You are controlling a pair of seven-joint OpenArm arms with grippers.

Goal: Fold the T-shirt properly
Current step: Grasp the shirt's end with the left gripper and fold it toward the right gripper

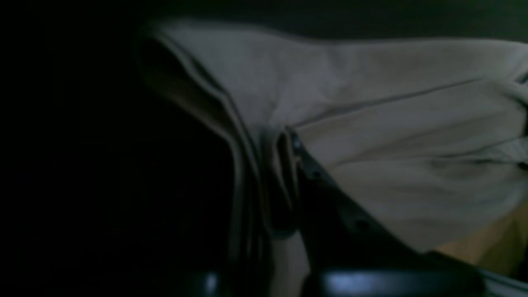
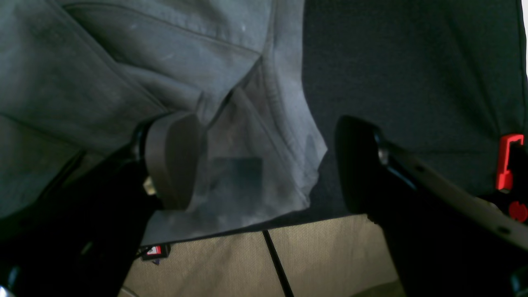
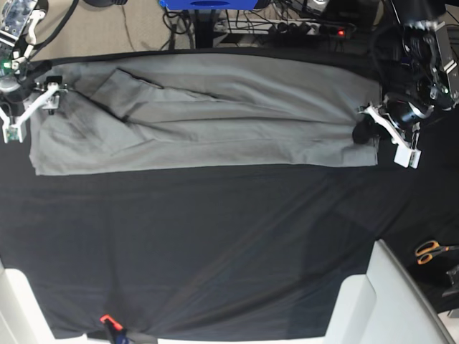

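Observation:
The light-grey T-shirt (image 3: 208,118) lies folded into a long band across the far part of the black table cloth (image 3: 215,244). At its right end my left gripper (image 3: 366,130) is shut on the shirt's edge; in the left wrist view a bunched fold of the T-shirt (image 1: 371,123) sits pinched between the dark fingers (image 1: 313,173). At the band's left end my right gripper (image 3: 30,107) stands open. In the right wrist view the right gripper (image 2: 264,165) straddles a corner of the T-shirt (image 2: 255,177), one pad (image 2: 173,161) over the cloth, the other finger (image 2: 359,165) over bare table cloth.
Orange-handled scissors (image 3: 430,251) lie at the right edge. White panels (image 3: 373,301) stand at the near corners. A red clamp (image 3: 107,320) grips the cloth's near edge, another red clamp (image 2: 509,163) shows beside the right wrist. Cables and a power strip (image 3: 301,29) lie behind the table.

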